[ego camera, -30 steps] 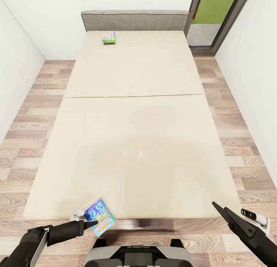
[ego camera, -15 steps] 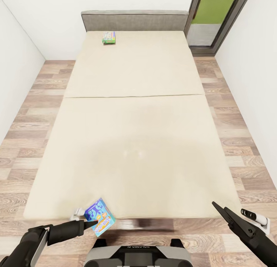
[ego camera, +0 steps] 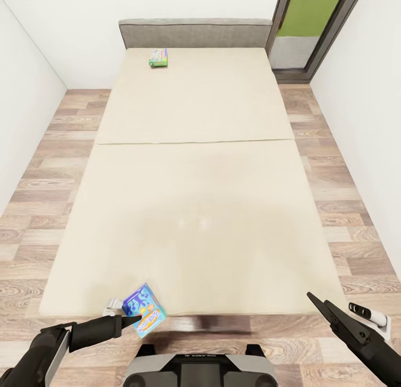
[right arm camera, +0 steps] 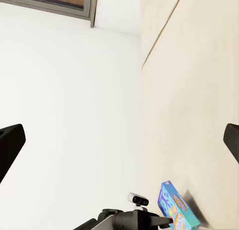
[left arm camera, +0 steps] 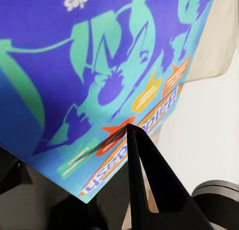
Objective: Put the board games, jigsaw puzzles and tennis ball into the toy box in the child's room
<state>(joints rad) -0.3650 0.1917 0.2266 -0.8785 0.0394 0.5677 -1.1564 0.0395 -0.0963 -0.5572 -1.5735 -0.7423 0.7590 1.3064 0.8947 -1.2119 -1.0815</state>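
Bed: cream mattress takes up the middle of the head view, seam across at mid-length, grey headboard at 12 o'clock against the white wall.
Green game: flat on the mattress near the headboard, about 11 o'clock from bed centre, well apart from both arms.
Blue game: blue-and-teal box with an orange band, tilted on edge at the foot of the bed, about 7 o'clock. Its lower corner hangs past the mattress edge. Also seen in the left wrist view and in the right wrist view.
Left gripper: at 7 o'clock, pinching the blue game by its near edge. One dark finger lies across the box's printed face in the wrist view. The second finger is hidden behind the box.
Right gripper: at 5 o'clock, off the foot of the bed over the floor, holding nothing. Its fingers sit at opposite edges of the wrist view, spread wide.
Floor: wood planks on both sides of the bed.
Door: dark frame at 1 o'clock, green beyond the glass.
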